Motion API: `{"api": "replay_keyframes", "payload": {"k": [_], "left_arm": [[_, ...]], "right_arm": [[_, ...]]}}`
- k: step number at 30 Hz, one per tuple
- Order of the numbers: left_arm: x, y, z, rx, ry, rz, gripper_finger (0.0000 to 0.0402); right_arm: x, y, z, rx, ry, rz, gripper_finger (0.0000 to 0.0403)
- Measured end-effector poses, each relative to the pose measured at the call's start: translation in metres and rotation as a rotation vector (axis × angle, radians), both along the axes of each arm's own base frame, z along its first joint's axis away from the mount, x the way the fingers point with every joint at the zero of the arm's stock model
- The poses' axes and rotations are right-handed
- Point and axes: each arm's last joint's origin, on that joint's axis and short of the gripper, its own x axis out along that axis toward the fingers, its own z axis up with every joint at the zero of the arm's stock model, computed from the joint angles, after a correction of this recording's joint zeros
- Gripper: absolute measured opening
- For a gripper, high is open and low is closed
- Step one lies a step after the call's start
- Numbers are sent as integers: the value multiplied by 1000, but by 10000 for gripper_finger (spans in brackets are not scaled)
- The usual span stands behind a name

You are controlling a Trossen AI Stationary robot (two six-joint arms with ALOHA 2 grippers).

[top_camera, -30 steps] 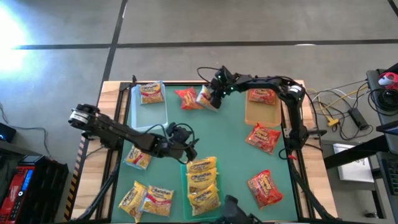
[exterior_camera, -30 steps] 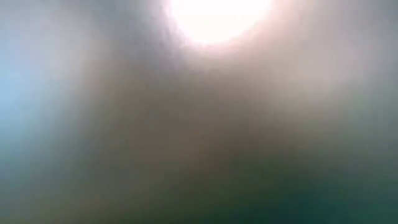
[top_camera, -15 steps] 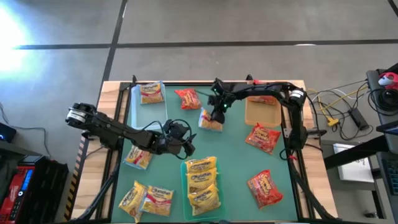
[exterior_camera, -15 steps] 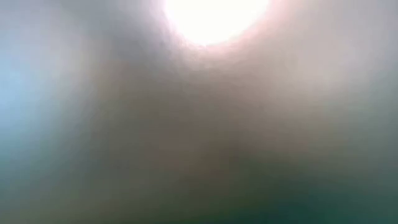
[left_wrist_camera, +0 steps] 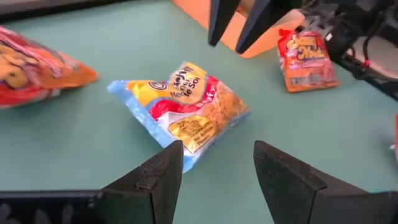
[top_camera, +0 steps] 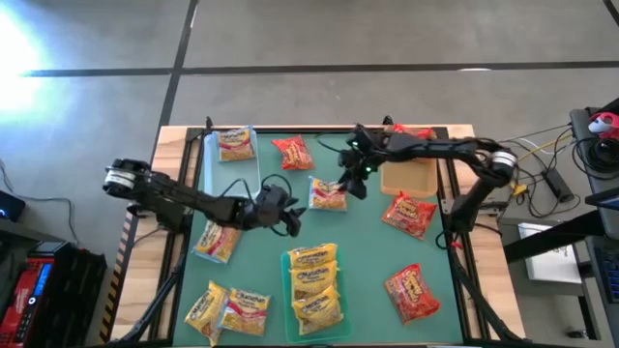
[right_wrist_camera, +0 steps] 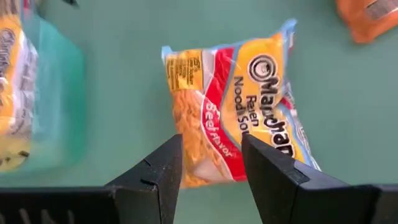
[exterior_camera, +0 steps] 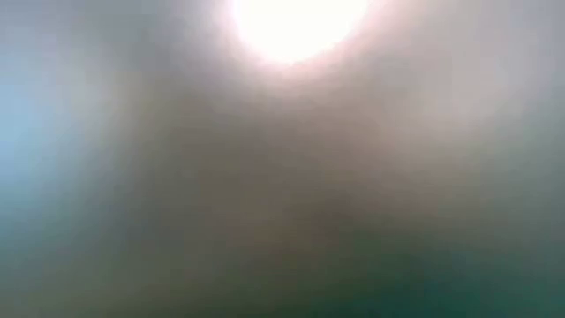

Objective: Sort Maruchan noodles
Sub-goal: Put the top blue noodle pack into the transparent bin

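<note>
- The left gripper (top_camera: pixel 290 220) is hovering left of centre on the mat (top_camera: pixel 368 242), fingers parted and empty, pointing at a beef packet (top_camera: pixel 328 194) lying flat just right of it.
- That packet is sitting mid-table, between both grippers and outside every tray.
- The right gripper (top_camera: pixel 354 180) is hanging just right of the packet, fingers apart with nothing between them.
- Step in hand, as I judge it: the packet is waiting to be picked up and binned.
- The next move is calling for one gripper to drop over it, close on the crinkly wrap, and carry it to its matching tray; the green tray (top_camera: pixel 290 295) of yellow packets is sitting near, the tan tray (top_camera: pixel 406 176) right.
- The low view is showing only glare, so nothing there is readable.
- Which tray suits the beef flavour I cannot tell.
</note>
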Motion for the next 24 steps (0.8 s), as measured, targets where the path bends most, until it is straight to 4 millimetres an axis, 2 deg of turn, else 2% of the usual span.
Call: {"api": "replay_keyframes", "payload": {"k": [4,10,17,24], "left_arm": [[1,16,-4,-71,-39,-31,180],[3,30,-1,-59,-64,87,180],[4,32,1,15,-43,112,180],[5,42,-2,-52,-46,103,180]], "right_arm": [[-18,16,-12,25,-116,-76,155],[-37,32,-35,125,-146,-168,155],[-42,51,-56,130,-146,-250,155],[-40,58,-60,113,-186,-284,155]]}}
